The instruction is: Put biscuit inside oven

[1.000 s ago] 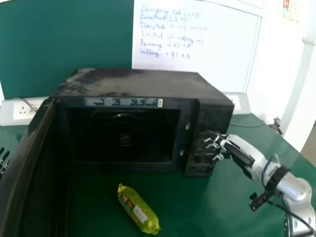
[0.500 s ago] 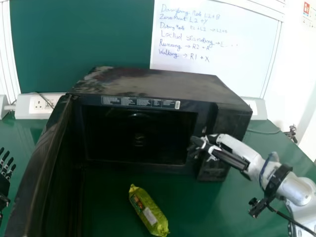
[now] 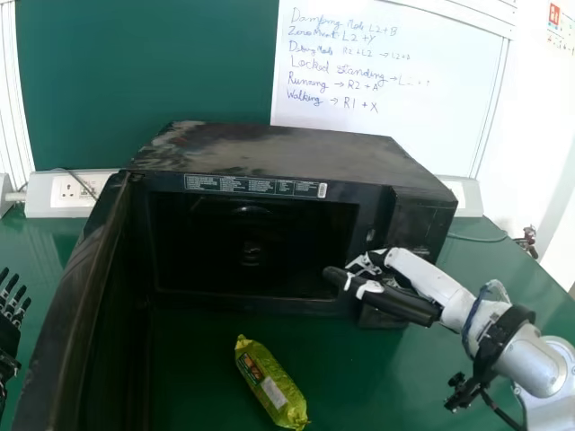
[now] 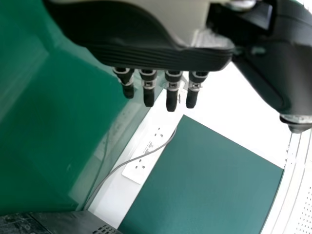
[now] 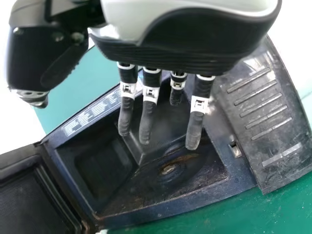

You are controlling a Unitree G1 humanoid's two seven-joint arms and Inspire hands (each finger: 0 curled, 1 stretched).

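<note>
My right hand, fingers apart and loosely extended, hangs before the open oven as the biscuit pack lies on the bench, near side. The wrapped pack looks light, its film slick, the contents likely brittle; I should grip it gently around the middle, clear of the crimped ends.

Right robot hand: black, white-banded fingers; whitish forearm, black strap, what looks like dark cable.
</note>
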